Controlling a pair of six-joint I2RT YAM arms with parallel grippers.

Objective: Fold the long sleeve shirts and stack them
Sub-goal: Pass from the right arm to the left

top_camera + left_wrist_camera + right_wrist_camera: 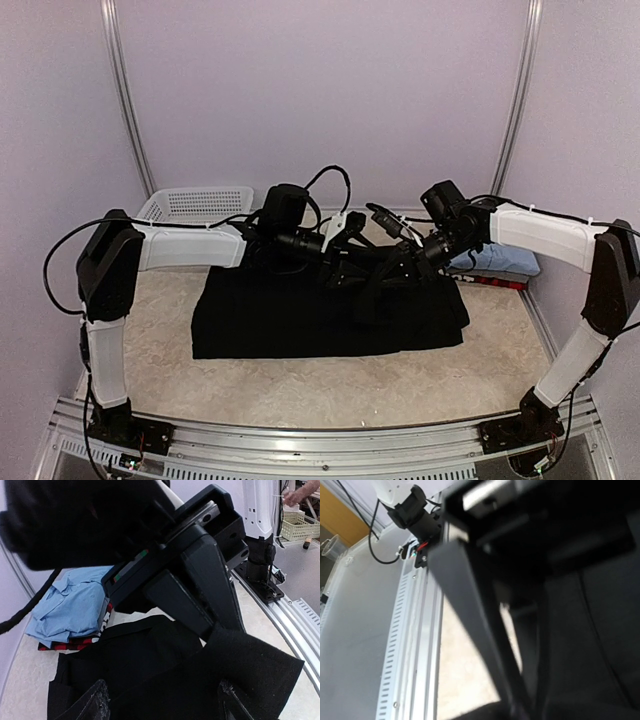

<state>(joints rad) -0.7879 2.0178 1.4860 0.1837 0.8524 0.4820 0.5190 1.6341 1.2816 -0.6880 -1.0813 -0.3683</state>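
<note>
Left end effector [165, 705]: fingers wide apart, black shirt [300, 315] cloth between them. Right end effector [214, 630]: closed, pinching same shirt, spread on table [330, 385] beneath both. Blue shirt [70, 605] lies right of it.

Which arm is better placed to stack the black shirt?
Probably right. The right tool pinches the black shirt, and the light blue shirt lies on that side; the left tool hangs open.
</note>
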